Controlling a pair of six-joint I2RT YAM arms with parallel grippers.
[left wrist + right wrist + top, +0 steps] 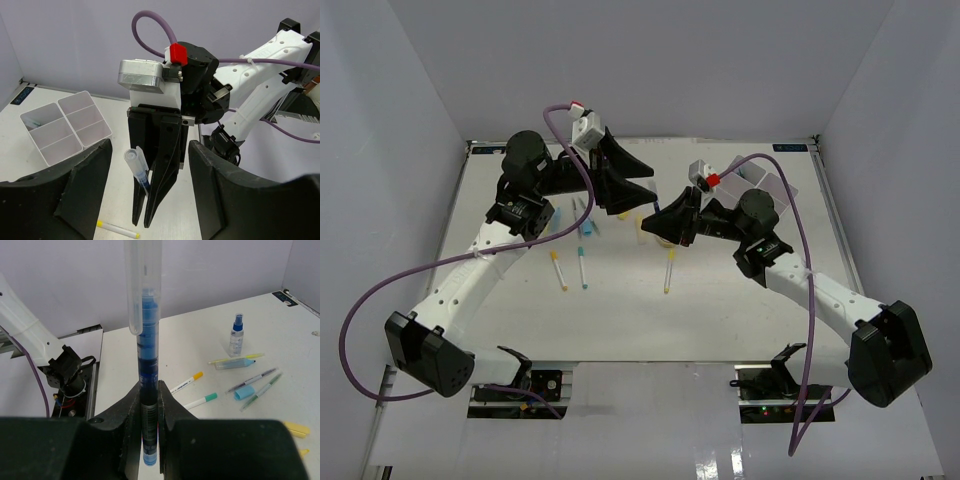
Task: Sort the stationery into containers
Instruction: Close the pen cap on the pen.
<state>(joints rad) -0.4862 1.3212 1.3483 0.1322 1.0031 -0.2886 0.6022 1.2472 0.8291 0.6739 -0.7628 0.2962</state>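
Note:
My right gripper [148, 405] is shut on a blue pen [148, 355] with a clear cap and holds it upright above the table. In the left wrist view the same pen [137, 167] sticks up from the right gripper [142, 217]. My left gripper [150, 150] is open and empty, its jaws wide on either side of the right gripper. In the top view the left gripper [648, 180] and the right gripper [652, 222] nearly meet at mid-table. The white divided tray [64, 153] stands to the right; in the top view the tray [778, 182] is partly hidden behind the right arm.
Loose on the table are a small blue-capped bottle [237, 335], a yellow-capped marker [187, 381], a green-capped marker [202, 401], a blue highlighter [235, 363], a blue block [245, 391], thin pens [252, 380] and yellow blocks [295, 429]. A yellow-tipped marker [117, 230] lies below the right gripper.

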